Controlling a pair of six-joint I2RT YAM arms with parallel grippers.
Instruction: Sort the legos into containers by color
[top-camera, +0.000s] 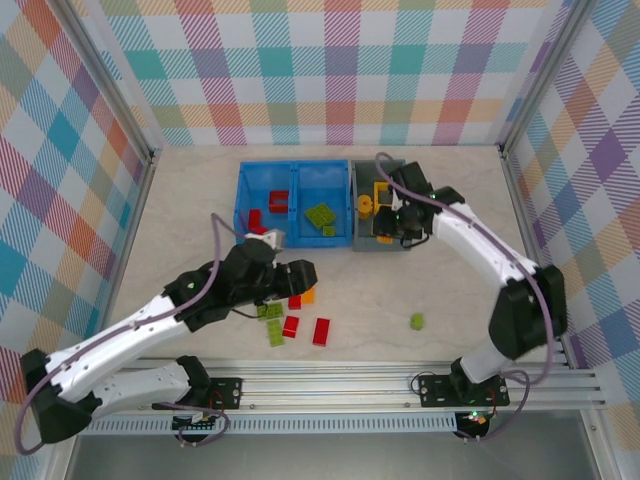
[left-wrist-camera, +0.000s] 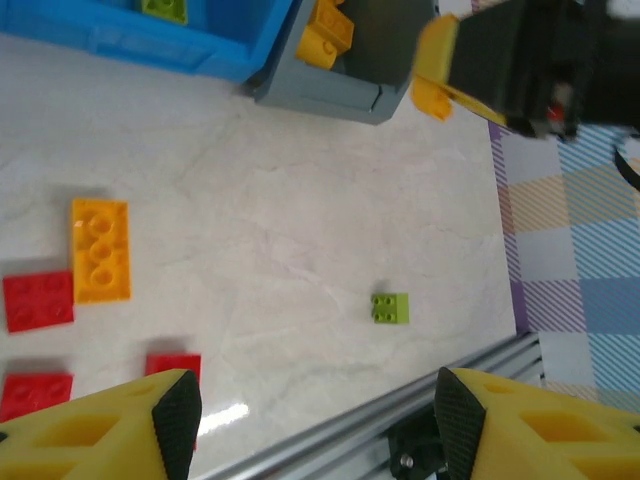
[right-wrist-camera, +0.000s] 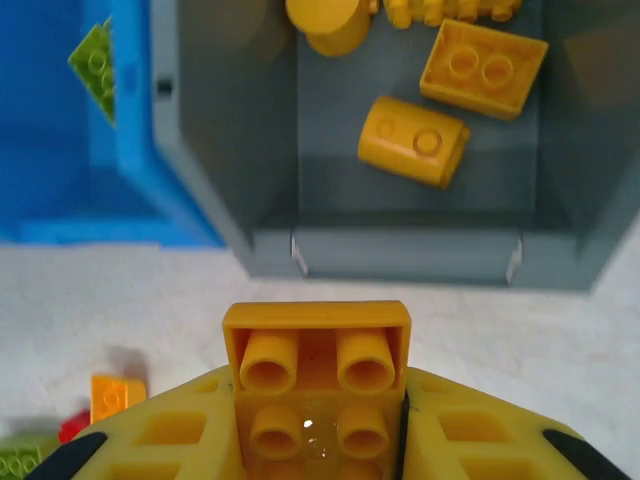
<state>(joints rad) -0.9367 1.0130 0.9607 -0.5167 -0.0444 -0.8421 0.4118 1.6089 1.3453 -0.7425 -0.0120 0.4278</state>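
My right gripper (right-wrist-camera: 316, 432) is shut on a yellow lego (right-wrist-camera: 316, 368), underside showing, just short of the grey container's near wall (right-wrist-camera: 405, 252). From above, this gripper (top-camera: 389, 227) hangs at the grey container (top-camera: 392, 168). Inside lie several yellow legos (right-wrist-camera: 413, 140). The blue container (top-camera: 244, 190) holds red legos (top-camera: 278, 200) on the left and green ones (top-camera: 321, 215) on the right. My left gripper (top-camera: 300, 272) is open with nothing between its fingers (left-wrist-camera: 178, 420), above loose legos: an orange one (left-wrist-camera: 100, 249), red ones (left-wrist-camera: 37, 300), green ones (top-camera: 268, 311).
A single green lego (left-wrist-camera: 390, 308) lies apart toward the right (top-camera: 417, 321), near the metal rail (top-camera: 400, 375) along the front edge. Checked walls close in the table on three sides. My right arm (top-camera: 480, 250) arches over the table's right part.
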